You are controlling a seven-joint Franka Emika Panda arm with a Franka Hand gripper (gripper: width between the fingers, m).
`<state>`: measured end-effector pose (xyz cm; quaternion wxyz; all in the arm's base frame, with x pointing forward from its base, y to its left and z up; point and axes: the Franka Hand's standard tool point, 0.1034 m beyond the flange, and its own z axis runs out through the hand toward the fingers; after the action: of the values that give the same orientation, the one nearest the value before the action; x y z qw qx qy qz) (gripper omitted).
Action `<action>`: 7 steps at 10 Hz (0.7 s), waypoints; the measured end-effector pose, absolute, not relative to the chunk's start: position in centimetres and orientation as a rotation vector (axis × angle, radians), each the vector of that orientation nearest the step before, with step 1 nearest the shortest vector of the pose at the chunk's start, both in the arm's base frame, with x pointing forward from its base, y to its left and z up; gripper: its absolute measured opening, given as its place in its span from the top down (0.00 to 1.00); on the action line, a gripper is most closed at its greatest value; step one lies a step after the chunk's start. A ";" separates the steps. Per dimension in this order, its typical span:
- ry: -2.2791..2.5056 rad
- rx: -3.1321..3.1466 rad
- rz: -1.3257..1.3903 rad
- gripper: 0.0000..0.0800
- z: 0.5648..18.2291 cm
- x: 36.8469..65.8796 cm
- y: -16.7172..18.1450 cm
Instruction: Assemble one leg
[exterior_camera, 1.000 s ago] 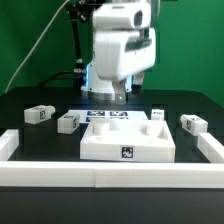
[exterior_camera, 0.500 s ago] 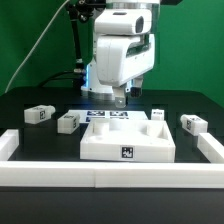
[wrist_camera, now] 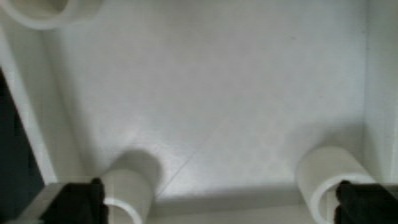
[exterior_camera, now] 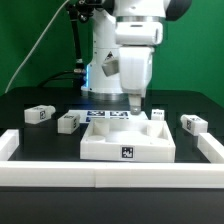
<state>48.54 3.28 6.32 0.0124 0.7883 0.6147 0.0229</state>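
Hovering over the large white square piece [exterior_camera: 100, 148], the gripper [exterior_camera: 135, 104] has its jaws spread wide and holds nothing.
It is probably lining up a grasp: the nearest leg [exterior_camera: 158, 115], a small white block with a black-and-white tag, lies untouched on the black table [exterior_camera: 30, 100], just beyond that piece's far corner.

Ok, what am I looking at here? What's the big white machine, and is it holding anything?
The white machine is a robot arm. One picture comes from a camera standing off the arm; the other from a camera on its wrist, looking past the claw's two fingers. The claw hangs open and empty over a large flat white square piece on the black table. Small white tagged blocks, the furniture's legs, lie beside it, such as this leg. The flat tagged sheet behind is the marker board.
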 end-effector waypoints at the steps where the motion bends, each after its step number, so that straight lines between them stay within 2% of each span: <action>1: 1.911 2.459 0.073 0.19 6.4 48.7 3.1; 4: 1.918 2.458 0.062 0.19 6.3 48.5 3.1; 7: 1.942 2.452 0.069 0.19 4.5 45.2 3.8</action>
<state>45.19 3.79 4.52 0.0065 0.7838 0.6206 0.0220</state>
